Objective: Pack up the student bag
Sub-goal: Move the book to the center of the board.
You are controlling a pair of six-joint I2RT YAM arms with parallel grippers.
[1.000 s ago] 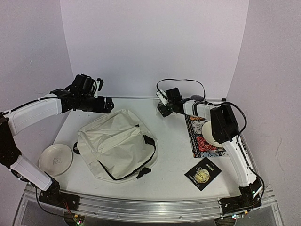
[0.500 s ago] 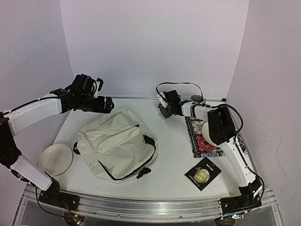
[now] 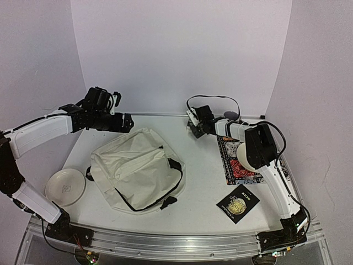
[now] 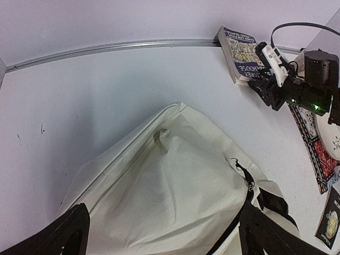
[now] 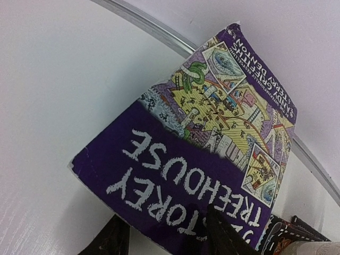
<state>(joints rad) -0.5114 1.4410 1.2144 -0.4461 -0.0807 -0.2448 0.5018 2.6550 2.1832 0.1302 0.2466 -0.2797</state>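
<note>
The right gripper is at the far edge of the table. Its fingers are spread apart at the edge of a purple book. The left gripper hangs wide open above the student bag, which lies flat toward the left edge.

cream fabric backpack mid-table; round white plate to its left, patterned red-blue mat to its right, black booklet before the mat.

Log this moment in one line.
left fingers: open, above bag | right fingers: at purple book, grip unclear | bag: not held
</note>
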